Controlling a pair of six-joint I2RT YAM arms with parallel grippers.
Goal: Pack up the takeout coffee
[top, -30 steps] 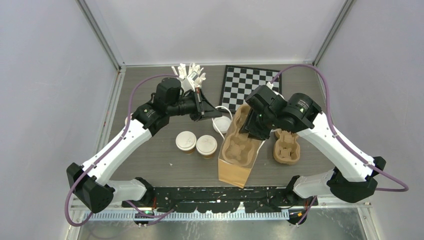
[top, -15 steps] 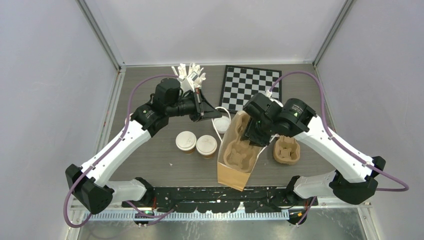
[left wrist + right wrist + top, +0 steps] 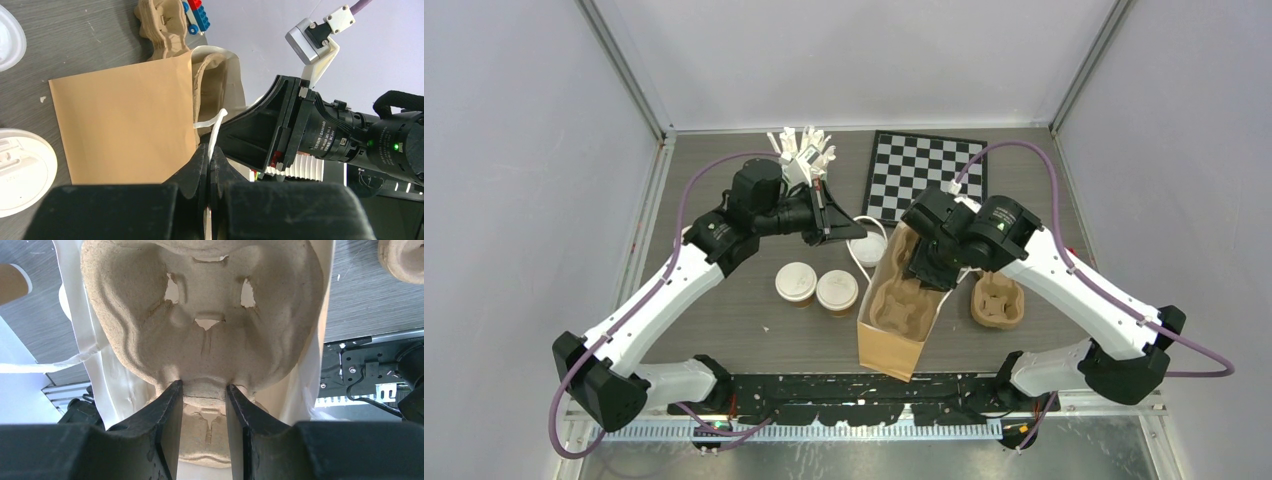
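While your left gripper (image 3: 209, 157) pinches the bag handle (image 3: 215, 131) and your right gripper (image 3: 204, 392) clamps the pulp tray (image 3: 205, 325), both coffee cups (image 3: 796, 283) stand beside the bag (image 3: 890, 350): likely light, crushable; grasp gently below lids.

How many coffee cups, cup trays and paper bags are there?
Tan paper cups with white lids: 2
Brown moulded-pulp cup trays: 2
Brown paper bag: 1
Total: 5

Table (image 3: 724, 330): cups (image 3: 796, 283), chessboard (image 3: 927, 175), tray (image 3: 997, 303), maybe sticks (image 3: 802, 150)
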